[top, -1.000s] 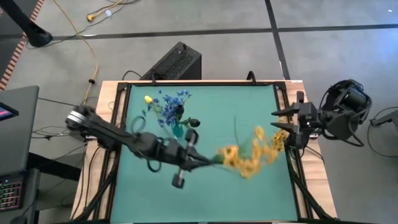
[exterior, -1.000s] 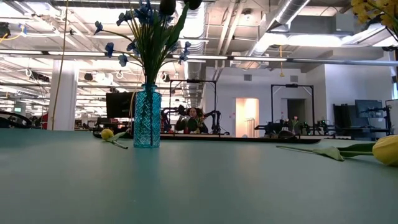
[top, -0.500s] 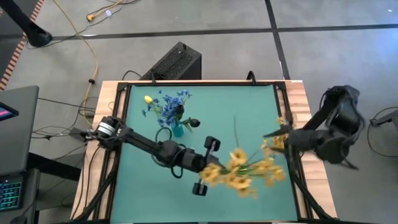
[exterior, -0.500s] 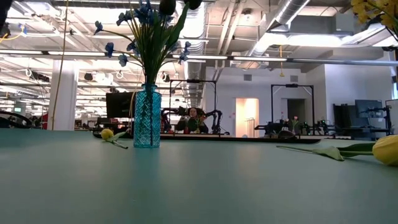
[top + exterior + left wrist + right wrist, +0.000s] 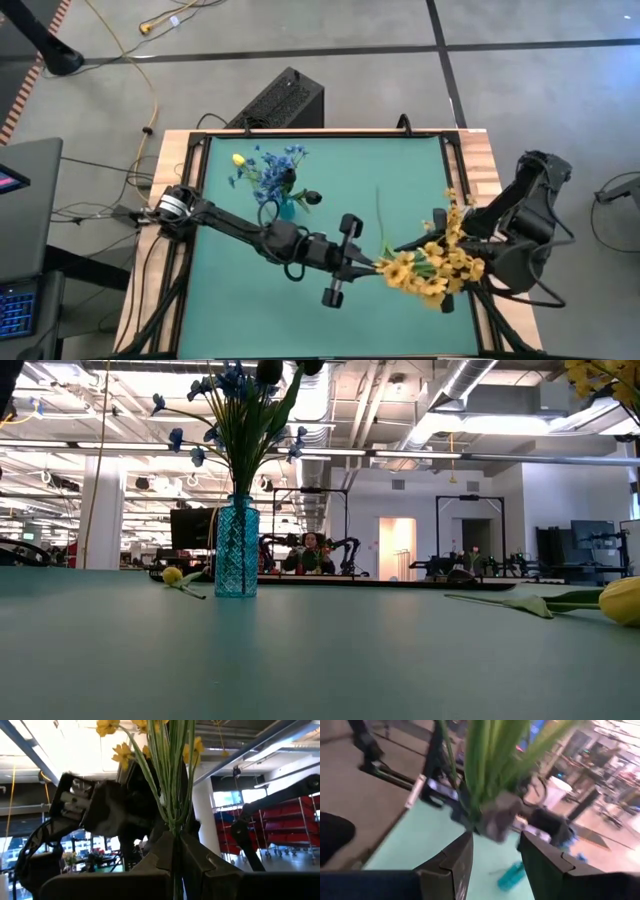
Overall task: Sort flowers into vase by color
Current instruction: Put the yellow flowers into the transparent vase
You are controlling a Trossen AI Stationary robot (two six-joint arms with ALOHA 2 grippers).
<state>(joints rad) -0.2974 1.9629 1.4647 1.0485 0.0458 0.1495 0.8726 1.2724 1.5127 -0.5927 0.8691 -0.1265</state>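
Yellow sprigs (image 5: 428, 268) held aloft over the table's (image 5: 240, 310) near right.
Left gripper (image 5: 368, 266) clamped on their stems; right gripper (image 5: 425, 232) beside the blossoms, jaws apart, gripping nothing.

Robotics lab in large open industrial hall. Exposed ceiling ducts (image 5: 470, 385) and rows of strip lights overhead; white structural column (image 5: 103, 510) at left. Grey concrete floor (image 5: 520, 90) with dark seams around green-topped counter (image 5: 330, 185) on wooden frame. Loose yellow cable (image 5: 130, 60) and black equipment box (image 5: 283, 100) on floor. Further robot rigs (image 5: 345, 550) and seated person (image 5: 310, 552) in background. Red storage racks (image 5: 287, 815) along far wall.
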